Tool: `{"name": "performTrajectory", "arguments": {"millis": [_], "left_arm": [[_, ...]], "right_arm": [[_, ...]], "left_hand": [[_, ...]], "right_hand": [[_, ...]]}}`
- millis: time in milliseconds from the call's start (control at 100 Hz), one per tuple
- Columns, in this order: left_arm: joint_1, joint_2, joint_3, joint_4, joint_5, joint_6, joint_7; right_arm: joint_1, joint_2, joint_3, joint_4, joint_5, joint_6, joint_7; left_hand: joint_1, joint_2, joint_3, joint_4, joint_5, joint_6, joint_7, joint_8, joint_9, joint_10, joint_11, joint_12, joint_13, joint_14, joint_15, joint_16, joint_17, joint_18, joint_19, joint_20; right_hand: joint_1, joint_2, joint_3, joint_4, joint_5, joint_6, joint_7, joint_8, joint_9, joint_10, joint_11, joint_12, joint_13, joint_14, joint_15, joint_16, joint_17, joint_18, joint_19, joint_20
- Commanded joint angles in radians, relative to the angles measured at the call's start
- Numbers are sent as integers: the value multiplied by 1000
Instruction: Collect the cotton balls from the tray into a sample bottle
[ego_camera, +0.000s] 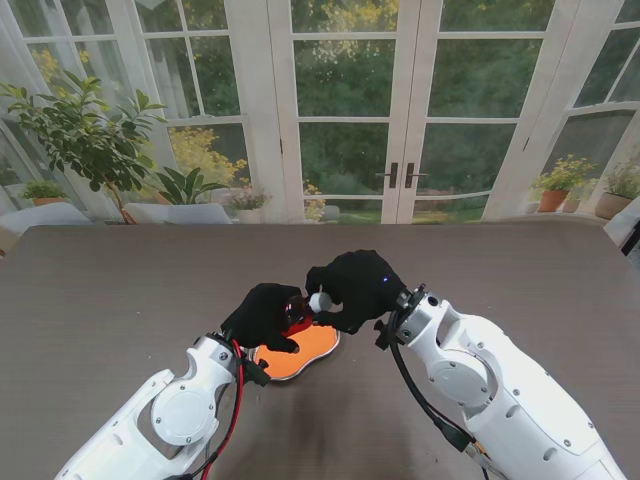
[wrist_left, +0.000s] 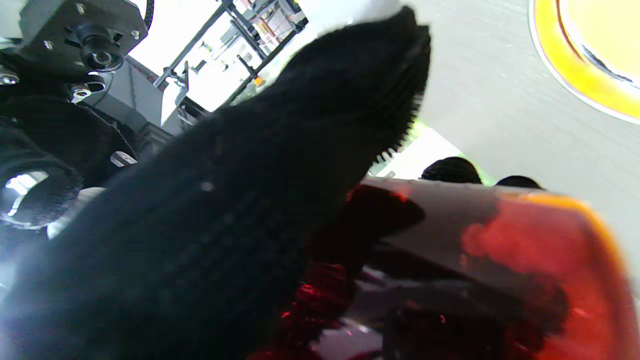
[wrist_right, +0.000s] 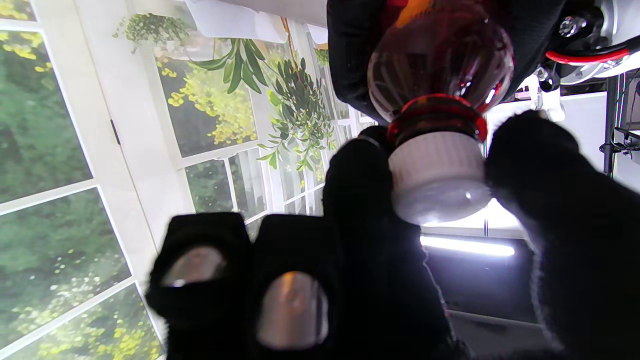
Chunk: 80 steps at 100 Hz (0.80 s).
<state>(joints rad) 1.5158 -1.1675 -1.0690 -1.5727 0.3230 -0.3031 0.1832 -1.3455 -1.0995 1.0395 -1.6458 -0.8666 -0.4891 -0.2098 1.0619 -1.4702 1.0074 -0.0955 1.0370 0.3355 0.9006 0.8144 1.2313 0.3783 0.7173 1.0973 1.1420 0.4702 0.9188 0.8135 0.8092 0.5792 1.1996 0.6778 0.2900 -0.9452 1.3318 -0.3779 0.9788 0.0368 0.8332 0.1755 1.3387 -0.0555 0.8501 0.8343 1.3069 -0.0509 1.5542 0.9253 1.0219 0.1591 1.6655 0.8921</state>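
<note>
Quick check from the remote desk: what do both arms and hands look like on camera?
Both arms are glossy white, rounded shells. The left arm carries red and black cables along its wrist; the right arm has a black cable. The left hand and right hand wear black knit gloves, the right's with silvery fingertip pads.

sunroom: french doors, potted plants

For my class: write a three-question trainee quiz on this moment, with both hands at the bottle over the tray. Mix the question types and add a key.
1. True or false: the white cap is on the sample bottle.
2. Which hand grips the bottle's body? A) left hand B) right hand
3. Fill in: the tray is coloured ____.

Key: 1 true; 2 A, while the right hand's fingers close around the cap; 3 orange.
</note>
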Motion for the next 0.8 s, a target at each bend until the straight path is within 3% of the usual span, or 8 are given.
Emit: {"name": "performTrajectory", "arguments": {"millis": [0,90,150,210,240,280,490,790], "left_arm": [[-1,-6,-1,-10,-4,3,-19],[-1,-6,-1,-11,-4,4,-20],[-1,-6,-1,-11,-4,4,-19],[-2,-6,0,-10,-4,4,-19],[-2,-6,0,-10,-4,4,-19],[-2,-6,1,-10,-5,4,-19],[-3,-6,2,-11,-5,6,-20],[-4,-7,5,-9,-7,5,-19]], "right_arm": [[-5,-5,-5,3,-3,1,11],[-5,-6,-5,5,-9,2,1],[-5,-5,-4,5,-16,5,-5],[-6,-5,-3,4,-22,13,-10],[-7,-5,-3,3,-25,18,-13],[-8,-5,-2,3,-28,21,-16],[-10,-6,-1,3,-43,37,-36],[-13,-7,1,3,-51,53,-51]], "left_hand": [[92,1066,62,29,93,-74,286,57,82,27,103,44,113,52,447,62,87,32,581,63],[92,1066,62,29,95,-74,287,57,82,26,103,44,113,52,447,62,87,32,581,63],[92,1066,62,29,94,-75,286,57,82,26,103,44,113,52,447,62,87,32,581,63],[92,1066,63,29,94,-72,286,57,82,28,103,43,113,52,447,62,87,32,581,63],[92,1066,62,29,94,-73,286,57,82,27,103,43,113,52,447,62,87,32,581,63],[92,1066,62,29,95,-74,286,57,82,27,103,43,113,52,447,62,87,32,581,63],[92,1066,62,29,94,-73,286,57,83,27,103,44,113,52,447,62,87,32,581,62],[92,1066,62,29,93,-74,286,57,82,26,103,44,113,52,447,62,87,32,581,62]], "right_hand": [[64,-39,67,-38,52,-72,128,-22,77,-10,-1,4,12,-61,60,21,25,23,57,-2],[42,-47,63,-35,53,-83,122,-27,73,-11,-5,2,12,-63,58,20,26,22,57,-2],[-2,-53,58,3,61,-90,49,26,61,-15,-5,6,13,-72,52,18,22,15,54,-2],[-28,-46,52,64,66,-88,-2,78,48,-15,-7,8,13,-73,51,17,18,12,52,-1],[-42,-50,53,121,66,-88,-39,136,41,-15,-6,10,13,-73,49,16,15,10,51,0],[-57,-57,55,148,53,-96,-61,172,35,-16,-7,10,13,-74,45,15,12,8,49,1],[-75,-99,46,149,32,-90,-75,194,6,-15,-8,12,13,-78,34,10,3,4,46,2],[-102,-126,44,144,-93,-66,-87,214,-52,-17,-1,9,14,-90,17,2,-11,-9,38,6]]}}
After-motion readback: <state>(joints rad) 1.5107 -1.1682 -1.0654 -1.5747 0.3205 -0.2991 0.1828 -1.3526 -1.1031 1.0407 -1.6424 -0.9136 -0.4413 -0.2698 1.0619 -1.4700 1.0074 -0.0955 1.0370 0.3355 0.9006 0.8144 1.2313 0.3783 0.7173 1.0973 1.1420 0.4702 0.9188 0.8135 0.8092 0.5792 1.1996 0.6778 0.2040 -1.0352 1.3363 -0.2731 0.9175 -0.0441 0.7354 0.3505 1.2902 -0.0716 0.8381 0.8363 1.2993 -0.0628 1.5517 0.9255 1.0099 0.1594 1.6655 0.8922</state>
